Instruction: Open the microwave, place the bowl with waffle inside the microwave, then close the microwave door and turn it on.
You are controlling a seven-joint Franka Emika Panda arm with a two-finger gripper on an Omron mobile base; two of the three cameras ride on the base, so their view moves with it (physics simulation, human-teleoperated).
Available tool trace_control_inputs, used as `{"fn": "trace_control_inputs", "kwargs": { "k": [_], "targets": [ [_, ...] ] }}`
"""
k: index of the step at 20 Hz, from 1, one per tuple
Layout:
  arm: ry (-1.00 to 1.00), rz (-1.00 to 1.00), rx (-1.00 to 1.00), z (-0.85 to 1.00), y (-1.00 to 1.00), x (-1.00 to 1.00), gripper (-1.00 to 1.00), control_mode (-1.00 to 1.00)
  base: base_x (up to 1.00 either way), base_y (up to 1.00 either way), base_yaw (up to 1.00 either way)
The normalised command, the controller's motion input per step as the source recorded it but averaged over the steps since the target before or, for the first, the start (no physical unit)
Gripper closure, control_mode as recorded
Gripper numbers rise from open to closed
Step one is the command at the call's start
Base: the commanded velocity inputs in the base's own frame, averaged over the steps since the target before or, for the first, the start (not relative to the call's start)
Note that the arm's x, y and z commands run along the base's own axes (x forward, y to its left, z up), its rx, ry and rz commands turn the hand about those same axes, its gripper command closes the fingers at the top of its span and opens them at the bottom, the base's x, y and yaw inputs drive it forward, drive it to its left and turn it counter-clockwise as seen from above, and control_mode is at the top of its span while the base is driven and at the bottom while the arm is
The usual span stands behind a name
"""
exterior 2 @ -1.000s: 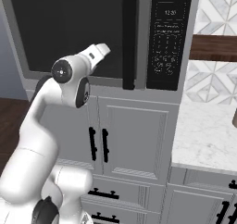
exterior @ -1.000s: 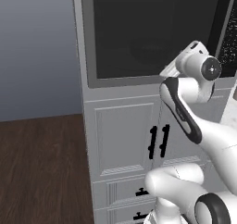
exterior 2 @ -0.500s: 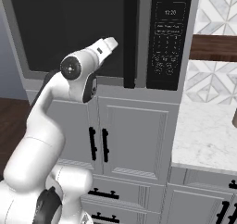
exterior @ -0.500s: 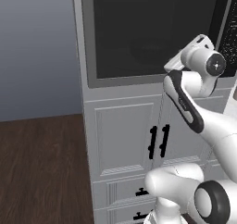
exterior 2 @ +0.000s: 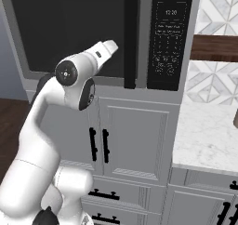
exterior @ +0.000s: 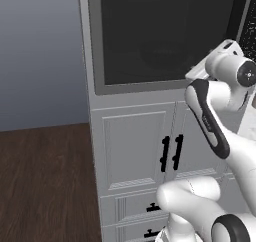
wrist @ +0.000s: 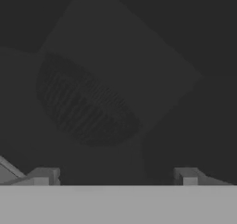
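**Door shut, bowl inside, fingers open at the glass**

Microwave (exterior 2: 102, 33) sits built in above the grey cabinets (exterior 2: 135, 140). Door (exterior: 165, 36) is closed flush; its black bar handle (exterior 2: 131, 38) runs vertically just left of the control panel (exterior 2: 169, 38), whose display is lit.

Arm (exterior 2: 51, 126) is raised with the hand pointed at the dark window, close to the glass, left of the handle and near the door's lower edge. Gripper (wrist: 115, 177) is spread wide: fingers (wrist: 44, 176) stand well apart at the bottom of the hand view, nothing between them.

Bowl (wrist: 85, 105) shows dimly through the glass in the hand view, patterned outside visible, sitting in the cavity behind the door. Waffle can't be made out, too dark.

Marble counter (exterior 2: 209, 135) lies to the right of the microwave column, wood floor (exterior: 45, 181) to the left
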Motion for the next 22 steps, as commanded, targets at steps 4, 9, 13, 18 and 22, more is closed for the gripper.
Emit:
{"fn": "trace_control_inputs", "kwargs": {
  "k": [4, 9, 13, 18, 22],
  "targets": [
    [0.02, -0.02, 0.24, 0.46, -0.57, -0.88, -1.0, -1.0, 0.0, 0.0, 0.0],
    [0.05, -0.11, 0.57, 0.14, -0.97, -0.45, -1.0, -1.0, 0.0, 0.0, 0.0],
    [-0.02, -0.09, 0.52, 0.04, -0.89, -0.44, -1.0, -1.0, 0.0, 0.0, 0.0],
    [-0.01, -0.14, 0.45, -0.07, -0.66, -0.27, -1.0, -1.0, 0.0, 0.0, 0.0],
    [-0.04, 0.0, 0.19, -0.3, 0.01, -0.13, -1.0, -1.0, 0.0, 0.0, 0.0]
  ]
}}
